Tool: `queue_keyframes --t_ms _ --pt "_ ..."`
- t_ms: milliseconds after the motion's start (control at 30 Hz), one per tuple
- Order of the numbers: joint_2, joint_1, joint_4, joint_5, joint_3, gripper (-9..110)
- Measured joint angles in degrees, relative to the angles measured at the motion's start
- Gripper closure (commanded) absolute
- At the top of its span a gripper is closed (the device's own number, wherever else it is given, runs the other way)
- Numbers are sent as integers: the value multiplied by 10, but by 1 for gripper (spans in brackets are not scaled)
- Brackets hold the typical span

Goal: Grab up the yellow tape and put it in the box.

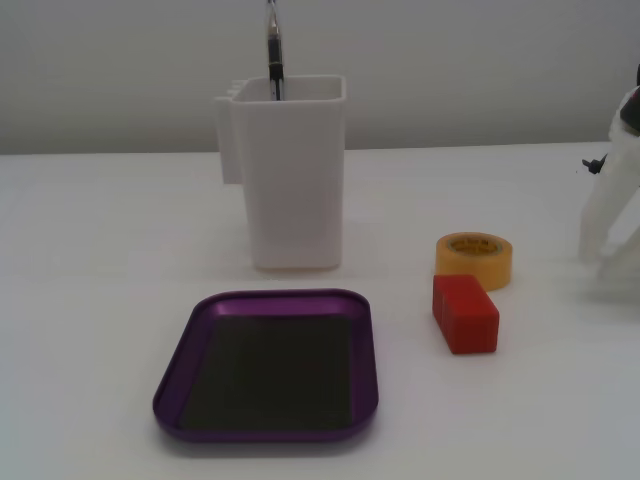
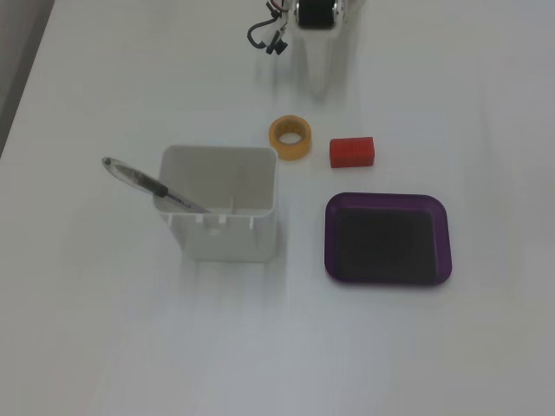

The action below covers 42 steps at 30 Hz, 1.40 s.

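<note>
Frontally, a fixed view shows the yellow tape lying flat on the white table, hollow core upward. Dark printing runs round the inner core, too blurred to read. Just in front of it, touching or nearly so, sits a red block with no marking visible. To the left of both, near the front edge, lies the box, a shallow purple tray with a dark floor and nothing in it. Behind the box stands a tall white container holding a pen that projects above its rim. At the right border a white part of the arm enters; its fingers cannot be made out here.

From above, another fixed view shows the yellow tape near the centre, apart from the box, which lies toward the lower right. The red block is just right of the tape with a narrow gap between them. The white container stands left of the box, the pen leaning out over its left wall. At the top edge only the arm's end with a motor and dark cables is seen. The gripper's opening and contents cannot be told. No brand or label is legible in either view.
</note>
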<state>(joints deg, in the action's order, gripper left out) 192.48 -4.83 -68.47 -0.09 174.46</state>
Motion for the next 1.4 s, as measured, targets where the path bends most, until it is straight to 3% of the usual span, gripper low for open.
queue_keyframes --t_ms 500,767,1100,1400 --pt "0 0 3 -2 0 102" --pt "0 -5 60 -2 -15 102" --pt "-9 -18 74 -2 -55 92" --pt "-282 -62 77 -2 -188 85"
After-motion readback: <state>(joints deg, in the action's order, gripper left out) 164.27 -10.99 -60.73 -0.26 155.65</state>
